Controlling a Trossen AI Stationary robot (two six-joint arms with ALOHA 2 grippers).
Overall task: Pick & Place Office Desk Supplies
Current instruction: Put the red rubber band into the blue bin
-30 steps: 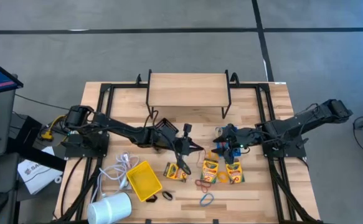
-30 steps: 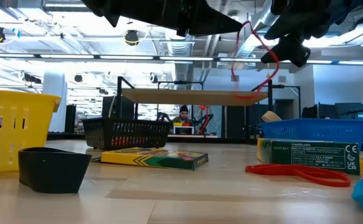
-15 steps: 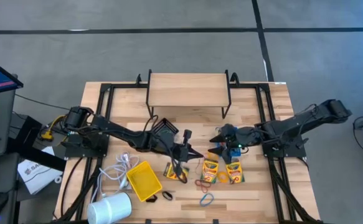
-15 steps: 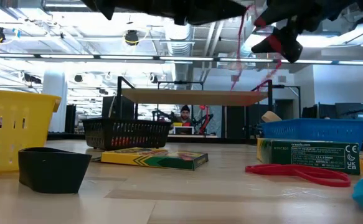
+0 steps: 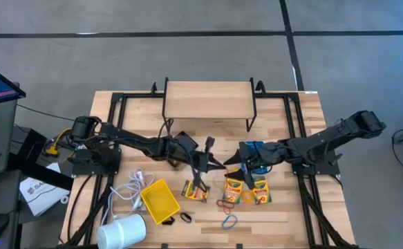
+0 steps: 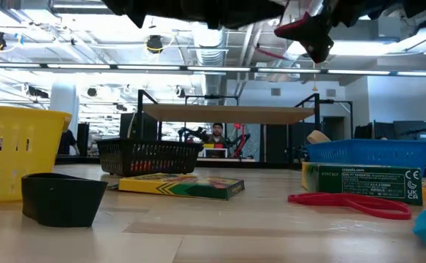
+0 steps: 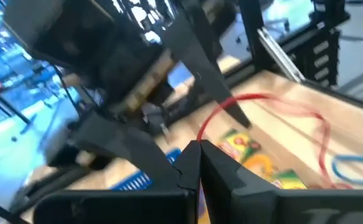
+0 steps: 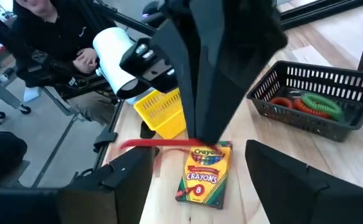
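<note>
From above, the left pincer and right pincer meet over the middle of the surface, just in front of the shelf; a thin red band runs between them. Below them lie three crayon boxes: one under the left pincer, two under the right. Nearer the front edge are a red ring, a blue ring and a dark clip; the yellow bin sits left of the boxes. Level with the surface, the red band hangs high, above the black bin and blue bin, with a flat crayon box in front. The left wrist camera shows its pincer clenched on the red band, which loops out over the boxes. The right wrist camera shows its fingers spread wide, released, the red band stretched just above a crayon box; the black bin holds coloured rings.
</note>
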